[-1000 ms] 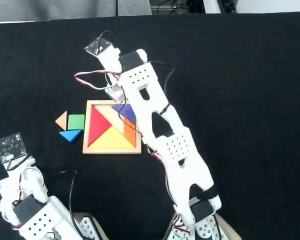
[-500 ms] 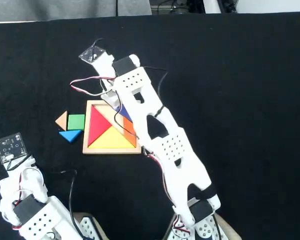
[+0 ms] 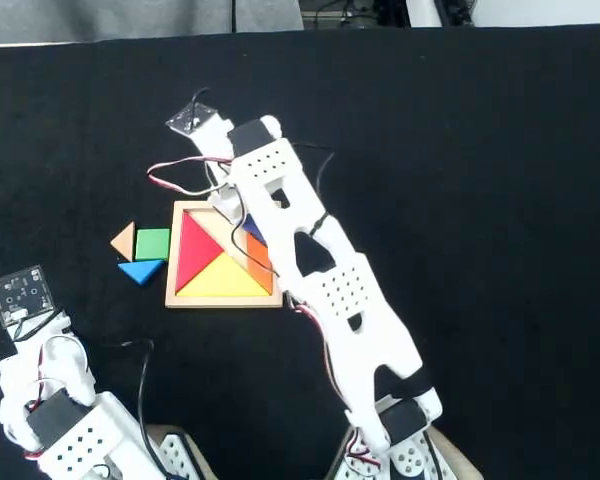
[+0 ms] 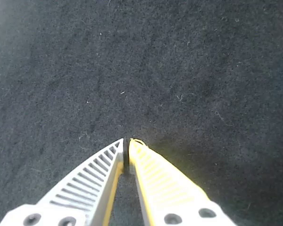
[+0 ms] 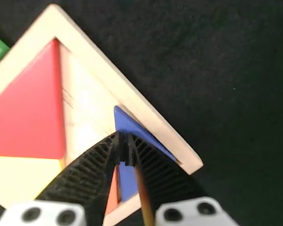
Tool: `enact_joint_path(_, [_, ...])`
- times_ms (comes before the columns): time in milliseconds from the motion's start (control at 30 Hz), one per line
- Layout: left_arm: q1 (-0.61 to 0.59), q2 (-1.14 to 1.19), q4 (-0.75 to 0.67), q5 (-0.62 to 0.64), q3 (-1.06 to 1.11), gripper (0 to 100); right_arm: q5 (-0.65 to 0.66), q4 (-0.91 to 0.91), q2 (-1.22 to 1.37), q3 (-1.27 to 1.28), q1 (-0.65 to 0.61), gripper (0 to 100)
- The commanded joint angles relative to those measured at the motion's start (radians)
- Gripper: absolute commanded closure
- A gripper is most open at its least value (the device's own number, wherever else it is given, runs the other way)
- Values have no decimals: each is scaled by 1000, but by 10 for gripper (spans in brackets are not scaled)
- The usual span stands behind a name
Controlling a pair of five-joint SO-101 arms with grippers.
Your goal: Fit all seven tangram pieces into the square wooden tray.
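right gripper (image 5: 125,143) is shut, tips set over blue piece (image 5: 132,123) in tray (image 5: 146,117) corner, probably to nudge it flush. green square (image 3: 152,243), tan triangle (image 3: 123,240), light-blue triangle (image 3: 140,270) not yet fitted. left gripper (image 4: 127,141) is closed over bare bench (image 4: 179,70).

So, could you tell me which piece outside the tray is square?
The green one, left of the tray; the tan piece and light-blue piece beside it are triangles.
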Motion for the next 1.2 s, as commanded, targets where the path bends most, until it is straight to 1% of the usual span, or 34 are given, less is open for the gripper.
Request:
enact_joint_path(0, [13, -9, -17, -9, 19, 970, 0, 26, -4, -12, 35, 988])
enact_joint_path(200, [13, -9, -17, -9, 19, 970, 0, 94, 1, -101, 37, 988])
enact_joint_path(367, [13, -9, -17, -9, 19, 970, -5, 104, -12, -147, 37, 988])
enact_joint_path(500, [13, -9, -17, -9, 19, 970, -11, 109, -116, -133, 60, 988])
enact_joint_path(567, [13, -9, -17, -9, 19, 970, -43, 109, -206, -79, 83, 988])
enact_joint_path(633, [13, -9, -17, -9, 19, 970, -78, 109, -317, 4, 112, 988])
enact_joint_path(733, [13, -9, -17, -9, 19, 970, -87, 107, -499, 166, 140, 988])
enact_joint_path(967, [15, -9, -21, -6, 19, 970, -87, 75, -931, 584, 144, 988])
enact_joint_path(1067, [15, -9, -21, -5, 19, 970, -106, -17, -1116, 809, 144, 988])
enact_joint_path(1167, [15, -9, -21, -5, 19, 970, -147, -169, -1297, 1087, 140, 988])
